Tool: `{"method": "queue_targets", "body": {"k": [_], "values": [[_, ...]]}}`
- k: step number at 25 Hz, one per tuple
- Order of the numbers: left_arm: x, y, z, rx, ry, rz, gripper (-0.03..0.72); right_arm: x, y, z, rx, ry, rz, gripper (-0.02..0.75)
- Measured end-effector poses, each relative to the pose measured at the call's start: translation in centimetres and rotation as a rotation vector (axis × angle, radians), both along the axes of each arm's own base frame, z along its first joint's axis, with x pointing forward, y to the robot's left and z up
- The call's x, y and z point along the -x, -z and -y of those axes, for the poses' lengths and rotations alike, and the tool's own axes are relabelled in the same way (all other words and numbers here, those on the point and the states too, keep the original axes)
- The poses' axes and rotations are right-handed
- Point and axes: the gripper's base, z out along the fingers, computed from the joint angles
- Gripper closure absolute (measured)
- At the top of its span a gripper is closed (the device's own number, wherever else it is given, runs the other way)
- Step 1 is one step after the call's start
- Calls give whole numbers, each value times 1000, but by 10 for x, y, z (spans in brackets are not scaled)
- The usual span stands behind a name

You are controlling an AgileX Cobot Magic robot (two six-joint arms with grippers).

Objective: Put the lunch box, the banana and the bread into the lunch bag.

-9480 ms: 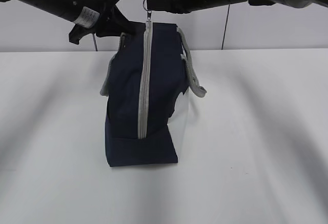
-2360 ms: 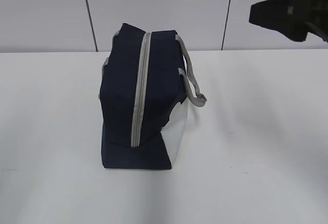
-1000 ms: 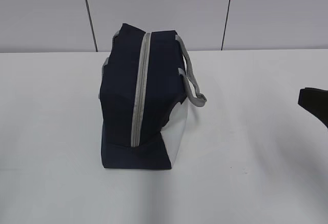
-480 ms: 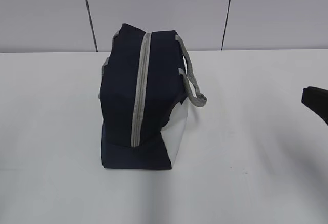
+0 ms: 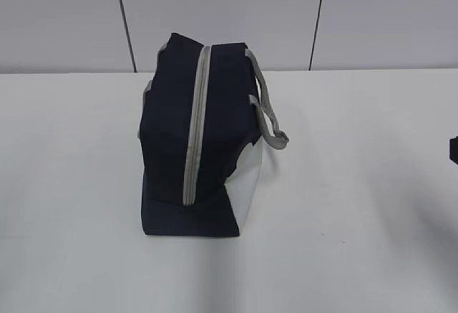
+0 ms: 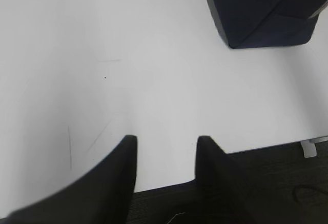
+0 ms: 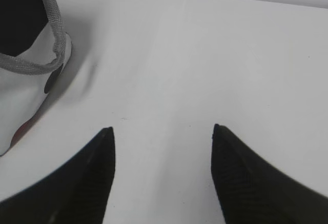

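At centre frame the lunch bag (image 5: 197, 141) stands zipped on the desk (image 5: 358, 184) — both jaws released, empty, apparently pulled clear because packing looks finished.

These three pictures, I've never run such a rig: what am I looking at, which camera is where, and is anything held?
It is a two-armed table robot. The front camera looks across a white table at the lunch bag, standing upright with its grey zipper closed. The other two cameras ride on the wrists. The left one shows the left gripper above the table's near edge, with a bag corner at top right. The right one shows the right gripper beside the bag's strap. Both grippers are open and empty. No food or lunch box shows.
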Motion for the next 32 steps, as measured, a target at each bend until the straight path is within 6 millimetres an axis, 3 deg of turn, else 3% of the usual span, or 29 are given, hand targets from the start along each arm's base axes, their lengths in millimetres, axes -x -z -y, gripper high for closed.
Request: {"method": "queue_targets", "body": {"k": [6, 17, 32], "values": [[0, 0, 0, 0, 0, 0, 439, 10, -17, -2, 50, -74, -20, 297], [0, 0, 0, -1, 0, 0, 446, 34, -29, 3, 66, -72, -181, 297], [0, 0, 0, -1, 0, 0, 450, 126, -23, 19, -18, 95, -321, 297]]}}
